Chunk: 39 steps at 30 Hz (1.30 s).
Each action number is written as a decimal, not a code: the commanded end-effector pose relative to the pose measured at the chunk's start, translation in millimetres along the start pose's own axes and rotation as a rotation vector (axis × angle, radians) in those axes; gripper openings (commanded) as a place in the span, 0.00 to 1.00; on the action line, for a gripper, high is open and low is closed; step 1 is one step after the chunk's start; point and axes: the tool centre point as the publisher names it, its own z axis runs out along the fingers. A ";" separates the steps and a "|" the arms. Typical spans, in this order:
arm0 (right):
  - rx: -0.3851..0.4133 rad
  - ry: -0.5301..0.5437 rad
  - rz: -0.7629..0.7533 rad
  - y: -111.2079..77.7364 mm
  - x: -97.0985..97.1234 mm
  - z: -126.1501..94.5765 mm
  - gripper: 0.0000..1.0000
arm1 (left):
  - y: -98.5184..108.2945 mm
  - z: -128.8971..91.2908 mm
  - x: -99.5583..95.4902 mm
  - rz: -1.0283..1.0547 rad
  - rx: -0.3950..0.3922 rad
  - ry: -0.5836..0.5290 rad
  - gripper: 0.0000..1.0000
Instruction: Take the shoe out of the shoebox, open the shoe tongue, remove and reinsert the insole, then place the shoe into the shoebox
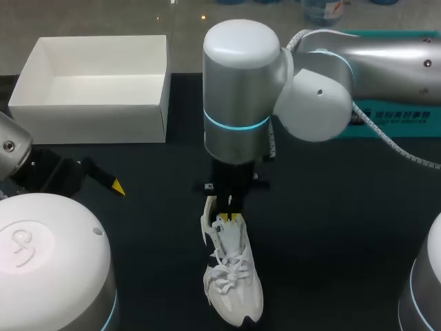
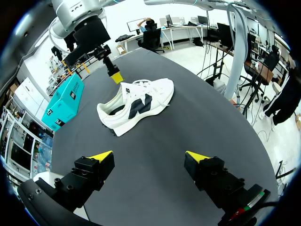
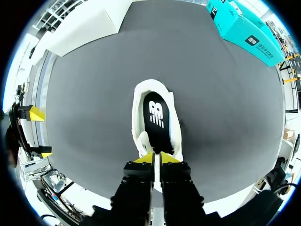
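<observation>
I am working over a black table (image 1: 331,227). In the head view my right arm (image 1: 238,96) reaches in past the middle, and its thick wrist hides the table behind it and the far end of the white sneaker (image 1: 234,276). A teal box (image 1: 393,121) lies at the table's far right, well apart from the sneaker.

The sneaker is in the middle of the table, toe toward me. Nothing lies between it and my left gripper (image 2: 148,157), which hangs well above the table at the left with its fingers spread wide and touching nothing.

The right gripper (image 3: 154,157) is down on the sneaker at the near edge of its mouth. Its yellow tips are drawn almost together, with a thin white strip between them that seems to be pinched. Whether that strip is the tongue, I cannot tell. Just ahead of the tips, the dark insole (image 3: 157,117) shows inside the shoe.

The white shoebox (image 1: 89,121) sits open-topped at the far left, with its white floor and walls in view. The sneaker is outside it, well apart.
</observation>
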 end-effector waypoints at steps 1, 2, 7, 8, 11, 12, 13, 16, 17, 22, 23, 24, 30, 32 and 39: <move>0.022 0.008 -0.003 -13.0 3.9 7.6 0.00 | -0.6 0.4 0.0 0.000 -0.003 0.001 1.00; 0.031 0.009 -0.004 -14.8 3.8 9.3 0.00 | -0.6 0.4 0.0 0.000 -0.003 0.001 1.00; 0.059 0.013 0.003 -24.5 4.7 23.1 0.00 | -0.6 0.4 0.0 0.000 -0.003 0.001 1.00; 0.060 0.013 0.005 -24.4 4.3 25.9 0.00 | -0.6 0.4 0.0 0.000 -0.003 0.001 1.00; 0.064 0.018 0.006 -21.5 4.2 32.9 0.00 | -0.6 0.4 0.0 0.000 -0.003 0.001 1.00; 0.063 0.020 0.006 -20.7 4.4 34.4 0.00 | -0.6 0.4 0.0 0.000 -0.003 0.001 1.00; 0.065 0.018 0.004 -19.0 4.2 37.8 0.00 | -0.6 0.4 0.0 0.000 -0.003 0.001 1.00; 0.064 0.024 0.009 -16.9 2.9 42.0 0.00 | -0.6 0.4 0.0 0.000 -0.003 0.001 1.00; 0.064 0.024 0.009 -16.9 2.9 42.0 0.00 | -0.6 0.4 0.0 0.000 -0.003 0.001 1.00; 0.035 0.024 -0.007 -16.3 3.1 26.5 0.00 | -0.6 0.4 0.0 0.000 -0.003 0.001 1.00; 0.026 0.023 -0.020 -15.3 3.1 21.7 0.00 | -0.6 0.4 0.0 0.000 -0.003 0.001 1.00; 0.019 0.022 -0.031 -14.5 3.6 17.9 0.00 | -0.6 0.4 0.0 0.000 -0.003 0.001 1.00; -0.071 -0.020 -0.421 0.0 0.1 -7.6 0.00 | -0.6 0.4 0.0 0.000 -0.003 0.001 1.00; -0.061 -0.048 -0.560 1.5 0.6 -13.2 0.00 | -0.6 0.4 0.0 0.000 -0.003 0.001 1.00; -0.052 -0.054 -0.648 8.6 -10.0 -23.6 1.00 | -0.6 0.4 0.0 0.000 -0.003 0.001 1.00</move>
